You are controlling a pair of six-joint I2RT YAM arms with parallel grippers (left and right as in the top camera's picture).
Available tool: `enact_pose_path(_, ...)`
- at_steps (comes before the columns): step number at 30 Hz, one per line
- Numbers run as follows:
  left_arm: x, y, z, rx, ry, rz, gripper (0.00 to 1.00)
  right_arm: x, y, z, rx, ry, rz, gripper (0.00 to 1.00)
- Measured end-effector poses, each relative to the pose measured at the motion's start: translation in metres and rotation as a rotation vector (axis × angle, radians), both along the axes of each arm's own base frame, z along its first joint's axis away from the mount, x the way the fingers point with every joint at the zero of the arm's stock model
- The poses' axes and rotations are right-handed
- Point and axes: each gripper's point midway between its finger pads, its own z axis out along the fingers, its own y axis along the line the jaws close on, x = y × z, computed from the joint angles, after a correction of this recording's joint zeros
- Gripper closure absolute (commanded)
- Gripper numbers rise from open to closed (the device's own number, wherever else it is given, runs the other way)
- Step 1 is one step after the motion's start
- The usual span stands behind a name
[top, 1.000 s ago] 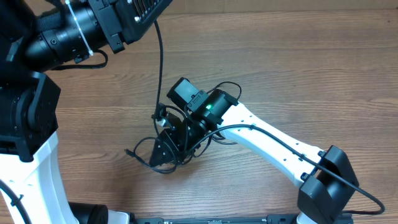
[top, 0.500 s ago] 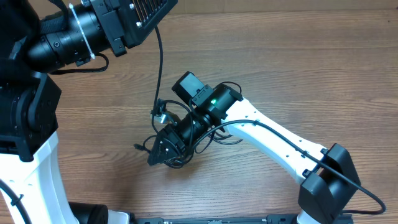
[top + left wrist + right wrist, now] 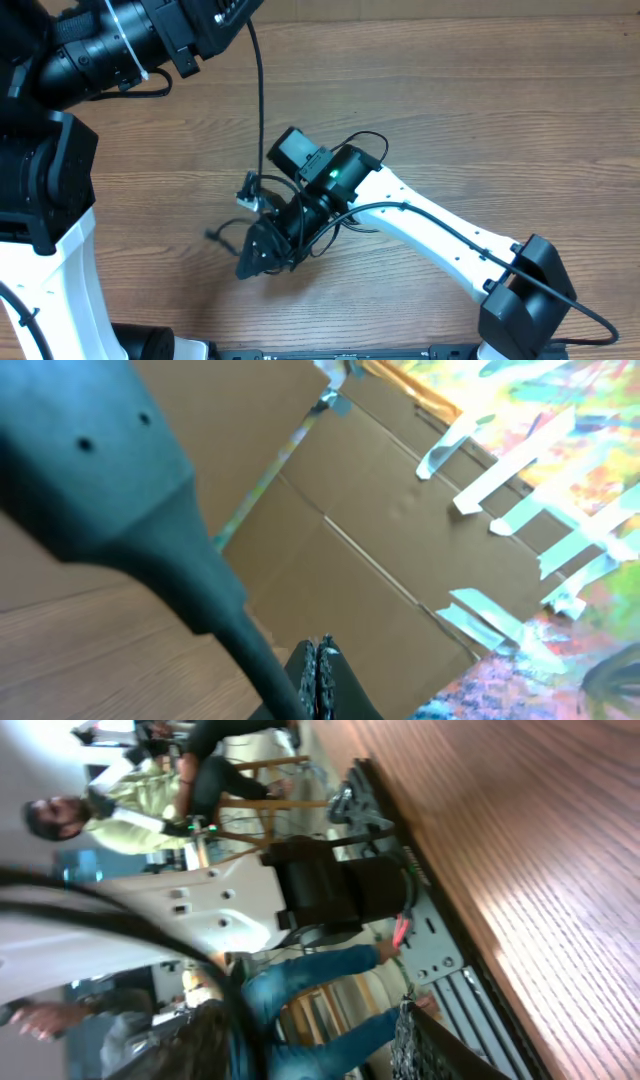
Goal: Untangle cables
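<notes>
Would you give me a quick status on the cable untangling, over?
Left gripper raised, shut on one cable strand, strand taut. Right gripper down in the cable tangle, grip unclear. No obstruction seen.

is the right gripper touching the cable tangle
Touching. In the overhead view the cables loop over and around the right gripper, with no gap between them.

Above the table (image 3: 480,110), cables (image 3: 248,192) hang around the right pincer (image 3: 252,264), one strand leading to the left arm (image 3: 100,50)
</notes>
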Motion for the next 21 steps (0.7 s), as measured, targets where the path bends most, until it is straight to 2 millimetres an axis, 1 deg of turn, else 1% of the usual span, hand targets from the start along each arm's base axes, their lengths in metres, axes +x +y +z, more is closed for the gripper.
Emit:
enact_pose_path(3, -0.001, 0.0, 0.001, -0.012, 0.014, -0.005, 0.96, 0.007, -0.003, -0.012, -0.081, -0.03, -0.047, 0.48)
enact_pose_path(5, -0.002, -0.001, 0.001, -0.018, 0.028, -0.016, 0.96, 0.015, -0.008, -0.024, -0.163, -0.058, -0.097, 0.51)
enact_pose_path(7, -0.004, -0.002, 0.0, -0.018, 0.035, -0.032, 0.96, 0.023, -0.015, -0.035, -0.246, -0.086, -0.148, 0.52)
enact_pose_path(9, -0.006, -0.004, -0.001, -0.017, 0.04, -0.05, 0.95, 0.033, -0.026, -0.047, -0.347, -0.112, -0.213, 0.51)
enact_pose_path(12, -0.008, -0.005, -0.005, -0.014, 0.066, -0.065, 0.95, 0.054, -0.054, -0.065, -0.53, -0.146, -0.348, 0.5)
enact_pose_path(13, -0.008, -0.005, -0.008, -0.011, 0.084, -0.07, 0.96, 0.06, -0.062, -0.068, -0.567, -0.153, -0.38, 0.5)
enact_pose_path(15, -0.008, -0.006, -0.017, -0.002, 0.127, -0.071, 0.96, 0.075, -0.082, -0.074, -0.65, -0.167, -0.454, 0.45)
enact_pose_path(16, -0.007, -0.005, -0.022, 0.005, 0.153, -0.067, 0.96, 0.086, -0.097, -0.077, -0.701, -0.175, -0.503, 0.44)
enact_pose_path(17, -0.007, -0.005, -0.028, 0.013, 0.18, -0.061, 0.96, 0.09, -0.101, -0.078, -0.715, -0.177, -0.518, 0.44)
enact_pose_path(18, -0.005, -0.004, -0.036, 0.023, 0.213, -0.047, 0.96, 0.096, -0.11, -0.08, -0.741, -0.176, -0.548, 0.44)
enact_pose_path(21, 0.001, 0.003, -0.067, 0.071, 0.338, 0.027, 0.94, 0.113, -0.138, -0.082, -0.808, -0.161, -0.625, 0.44)
